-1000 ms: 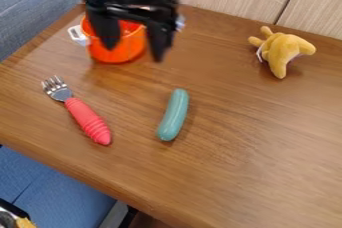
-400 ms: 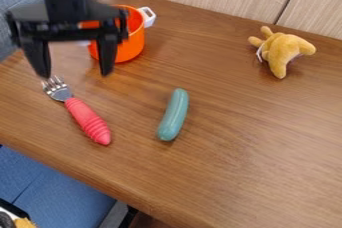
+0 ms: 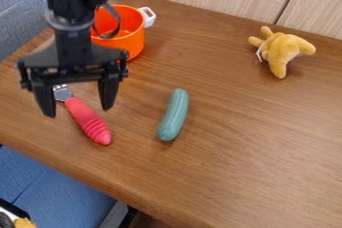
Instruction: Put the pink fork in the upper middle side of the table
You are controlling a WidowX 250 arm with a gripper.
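Pink rubbery handle toward you, the fork (image 3: 89,123) lies at the left of the table (image 3: 234,167), its metal head partly hidden behind your gripper (image 3: 79,111). Your two fingers stand well apart with nothing clamped between them. In the camera view the upper part of the handle shows in the gap between the fingertips, while the thick end sticks out below them, slightly toward the right one.

Look at the long axis: it slants from the head at upper left to the handle's end at lower right. Your fingers are spread nearly side to side, so they would close mostly across the handle, though not quite square to it; a slight wrist turn may seat them better. You seem to be above the fork, so the next step is probably to lower and straddle the handle. Come down off line and a fingertip could land on it or roll it aside.

For the carry, your goal lies up and to the right, past the orange pot (image 3: 135,40); lift enough to clear its rim.
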